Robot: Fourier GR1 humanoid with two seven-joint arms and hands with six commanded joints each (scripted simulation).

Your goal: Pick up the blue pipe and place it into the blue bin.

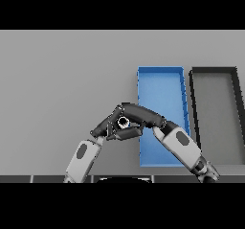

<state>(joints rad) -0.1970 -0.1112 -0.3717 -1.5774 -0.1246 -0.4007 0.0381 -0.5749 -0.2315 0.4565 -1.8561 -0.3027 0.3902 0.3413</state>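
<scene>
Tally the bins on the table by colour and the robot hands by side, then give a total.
Blue bin: 1
Dark grey bin: 1
Left robot hand: 1
Right robot hand: 1
Total: 4
The hands meet just left of the blue bin, around the small pale end of the blue pipe.

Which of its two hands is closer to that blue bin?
Right. The right hand reaches across the blue bin's left wall, while the left hand meets it just outside, over the grey table.

Blue bin (161,82) interior open, right arm (184,149) across.
</scene>
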